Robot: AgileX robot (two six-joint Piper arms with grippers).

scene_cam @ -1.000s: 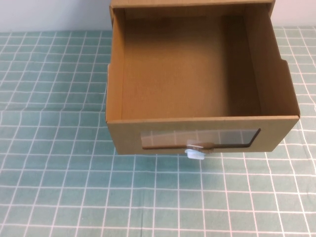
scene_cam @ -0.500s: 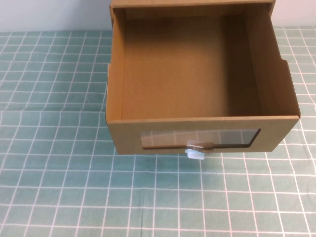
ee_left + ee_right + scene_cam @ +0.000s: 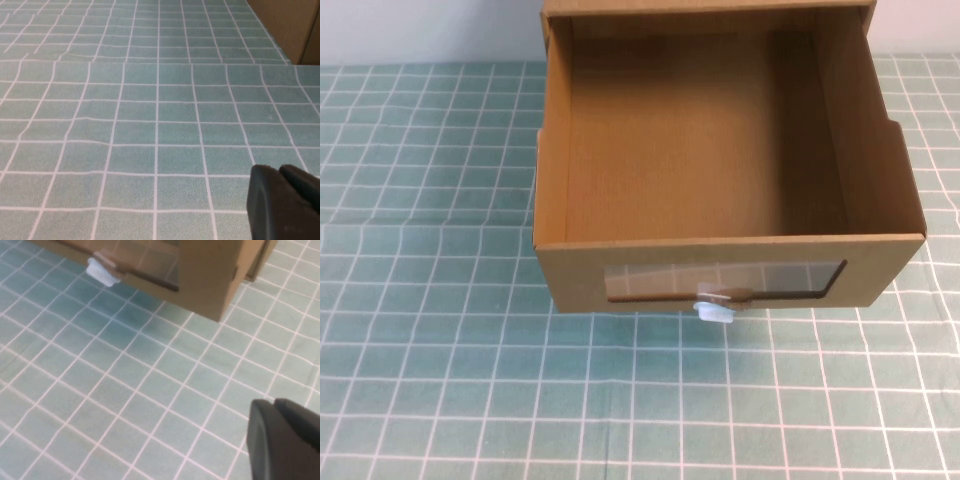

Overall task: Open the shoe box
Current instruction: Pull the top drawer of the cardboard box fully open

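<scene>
The cardboard shoe box's drawer point(image 3: 570, 272) stands pulled out toward me in the high view, and its inside is bare. Its front wall has a clear window point(image 3: 780, 278) and a white pull tab point(image 3: 716, 312) at the lower edge. The outer sleeve point(image 3: 710, 8) sits at the back. Neither arm appears in the high view. My left gripper point(image 3: 278, 171) is shut on nothing, low over the cloth to the box's left. My right gripper point(image 3: 274, 402) is shut and empty too, in front of the box's right corner point(image 3: 210, 280), well away from the tab point(image 3: 102, 271).
A teal cloth with a white grid point(image 3: 440, 380) covers the table, with a slight crease running across it point(image 3: 125, 62). A pale wall point(image 3: 420, 30) rises behind the box. A side of the box point(image 3: 285, 25) shows in the left wrist view.
</scene>
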